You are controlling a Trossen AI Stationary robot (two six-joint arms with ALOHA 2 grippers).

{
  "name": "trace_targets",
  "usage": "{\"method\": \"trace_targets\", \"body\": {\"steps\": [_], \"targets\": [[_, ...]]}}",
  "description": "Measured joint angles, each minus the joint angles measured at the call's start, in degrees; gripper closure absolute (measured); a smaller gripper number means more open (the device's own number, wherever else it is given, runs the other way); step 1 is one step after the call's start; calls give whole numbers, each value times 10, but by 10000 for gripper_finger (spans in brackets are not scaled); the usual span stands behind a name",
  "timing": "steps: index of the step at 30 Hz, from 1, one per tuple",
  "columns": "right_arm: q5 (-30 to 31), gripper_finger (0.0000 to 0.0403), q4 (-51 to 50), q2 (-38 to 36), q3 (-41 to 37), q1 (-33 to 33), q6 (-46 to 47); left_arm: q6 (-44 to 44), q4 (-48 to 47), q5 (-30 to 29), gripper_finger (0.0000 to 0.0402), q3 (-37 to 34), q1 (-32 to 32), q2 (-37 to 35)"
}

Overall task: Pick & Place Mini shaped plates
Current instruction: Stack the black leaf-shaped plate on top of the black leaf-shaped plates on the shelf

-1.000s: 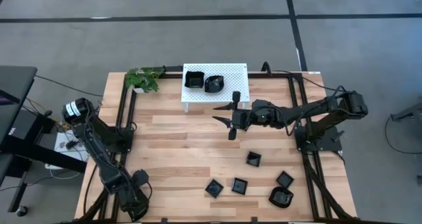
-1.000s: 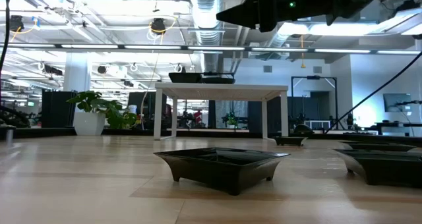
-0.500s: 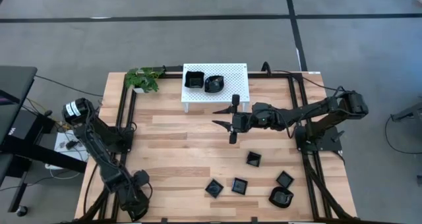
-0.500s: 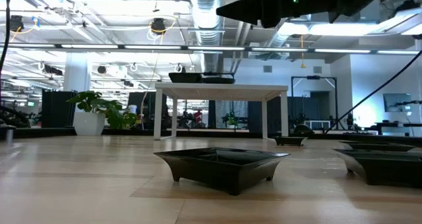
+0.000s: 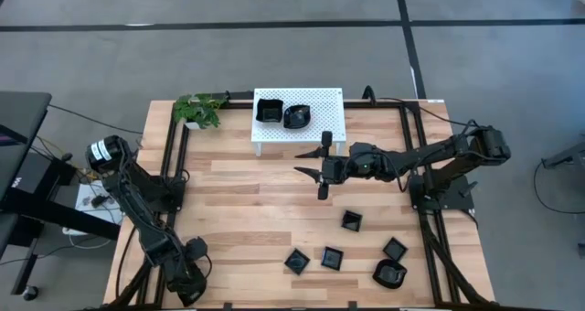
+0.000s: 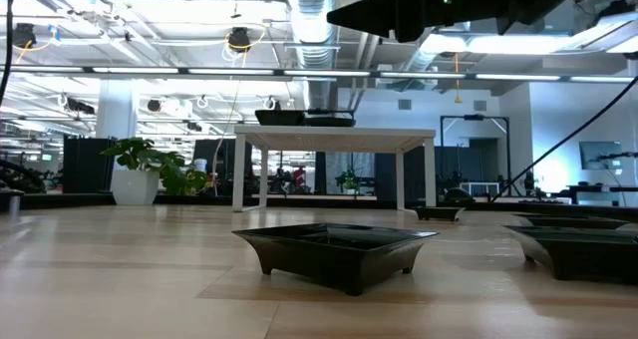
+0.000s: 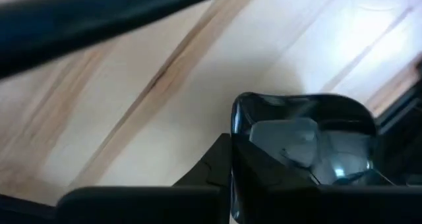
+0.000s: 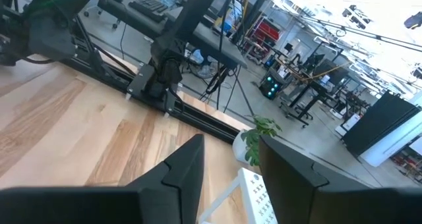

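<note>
My left gripper (image 5: 187, 280) points steeply down at the table's near left corner and is shut on a glossy black mini shaped plate (image 7: 304, 137), which the arm hides in the high view. My right gripper (image 5: 306, 161) hovers open and level above the table's middle, in front of the white rack (image 5: 331, 119), with nothing between its fingers (image 8: 184, 168). Two plates (image 5: 281, 112) rest on the rack's top. Several more plates (image 5: 332, 257) sit flat on the wood at the near right. My left gripper has the plate by its rim wall (image 7: 239, 122), at the side nearest the fingers. One finger (image 7: 214, 168) stands outside the wall; the other seems to be inside the bowl, partly hidden by the plate. The fingers come from above, slanting down.
A potted plant (image 5: 199, 110) stands at the far left corner beside the rack. Black frame rails (image 5: 174, 155) run along the table's left and right edges. Bare wood lies between the two arms. In the low view one plate (image 6: 337, 249) sits close to the camera.
</note>
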Motion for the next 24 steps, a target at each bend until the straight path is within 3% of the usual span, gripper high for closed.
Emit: {"method": "trace_targets", "body": {"steps": [4,10,18,24], "targets": [[-17,261,1,0,0,4,-5,0,-6,0,397,-1,15,-26],[-130,252,-4,0,16,8,-4,101,-27,-57,397,-1,85,-85],[-151,245,-64,0,26,44,-4,354,-55,-104,397,-1,268,-147],[-151,252,-117,0,26,82,-4,490,-55,-67,397,-1,429,-156]]}}
